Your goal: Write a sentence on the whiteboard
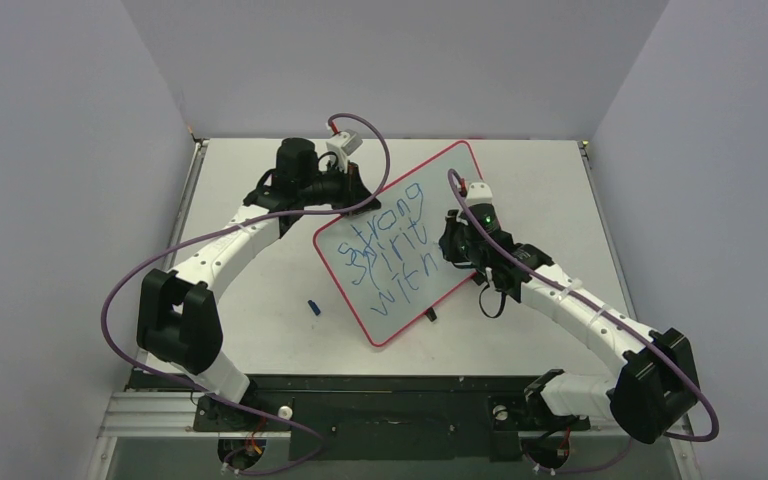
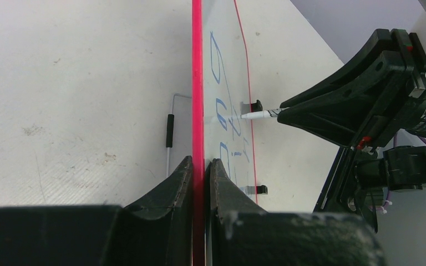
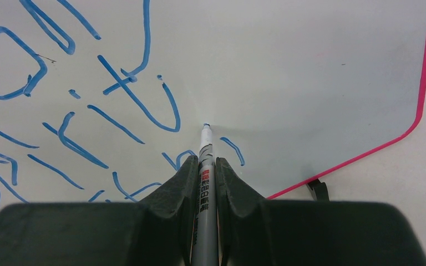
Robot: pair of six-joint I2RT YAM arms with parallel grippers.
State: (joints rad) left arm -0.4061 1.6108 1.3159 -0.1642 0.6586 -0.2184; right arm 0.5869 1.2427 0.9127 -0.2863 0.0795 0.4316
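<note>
The whiteboard, glossy pale with a pink rim, stands tilted at the table's middle. Blue letters of the sentence run in three lines: "strong", "spirit", "with" plus a partial stroke. My left gripper is shut on the board's far-left rim, one finger on each face. My right gripper is shut on a grey marker. The marker's white tip touches the board just above and left of the last blue stroke. The marker also shows in the left wrist view, meeting the board face.
A small blue marker cap lies on the table left of the board's near corner. A bent wire stand with a black sleeve shows behind the board. Black clips sit on the board's edge. Grey walls enclose the table on three sides.
</note>
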